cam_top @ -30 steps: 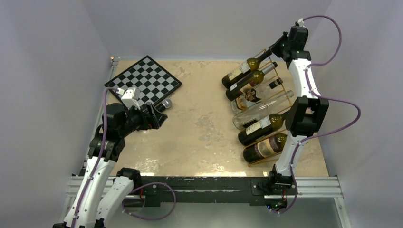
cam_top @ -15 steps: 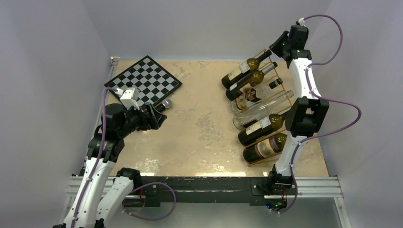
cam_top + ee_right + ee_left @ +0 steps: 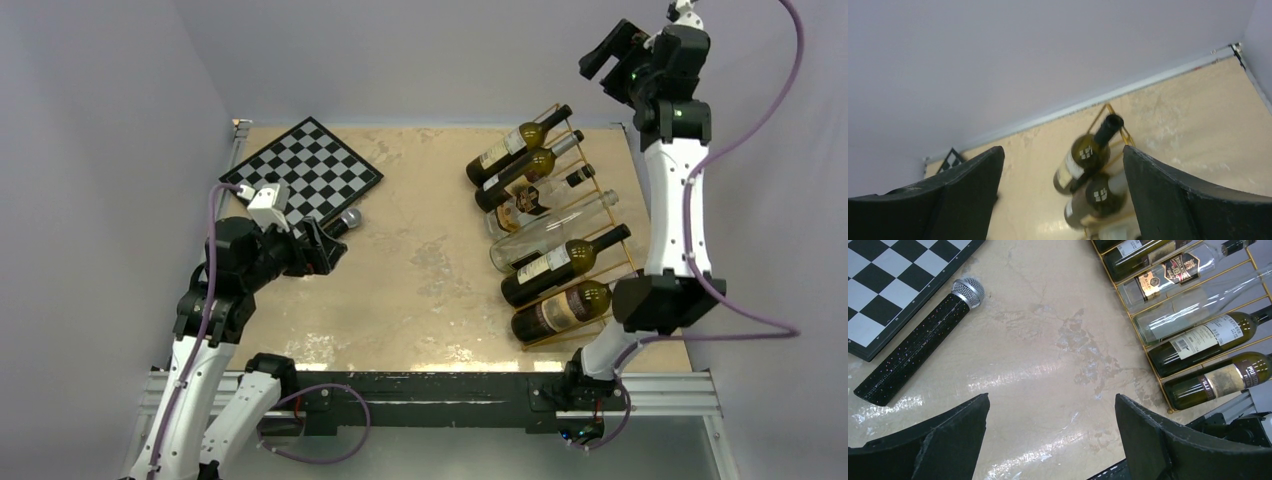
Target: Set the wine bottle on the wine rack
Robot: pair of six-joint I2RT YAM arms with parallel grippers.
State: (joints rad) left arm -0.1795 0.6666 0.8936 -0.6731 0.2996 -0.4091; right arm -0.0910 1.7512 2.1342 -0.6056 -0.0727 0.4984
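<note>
1. Top external view: the right gripper (image 3: 607, 52) is high above the far end of the wine rack (image 3: 547, 344), with its fingers spread and nothing between them. The rack stands along the right side of the table (image 3: 420, 260) with six bottles lying in its slanted slots. The wine bottle (image 3: 512, 147) I take as the task's own is the farthest one, neck pointing up and to the right. I see no bottle loose on the table, so I judge that placing is done and the step in hand is clearing away. The left gripper (image 3: 328, 243) hangs well above the table on the left side, just beside a microphone (image 3: 345, 219) that lies at the edge of the chessboard (image 3: 312, 168).

2. Left wrist view: the left gripper (image 3: 1050, 410) has its fingers wide apart over bare table and holds nothing. The microphone (image 3: 923, 347) lies against the chessboard (image 3: 883, 295). The rack (image 3: 1168, 411) and the nearer bottles are well off to the right.

3. Right wrist view: the right gripper (image 3: 1062, 152) is spread and empty. It looks down on the wine bottle (image 3: 1079, 159), which rests in its own slot beside the next bottle and is well apart from the fingers. The picture is slightly blurred, so I cannot judge how firmly the bottle is seated.

4. Next move, as I judge it: bring the right arm back clear of the necks, touching nothing, and check that the bottle lies steady.
</note>
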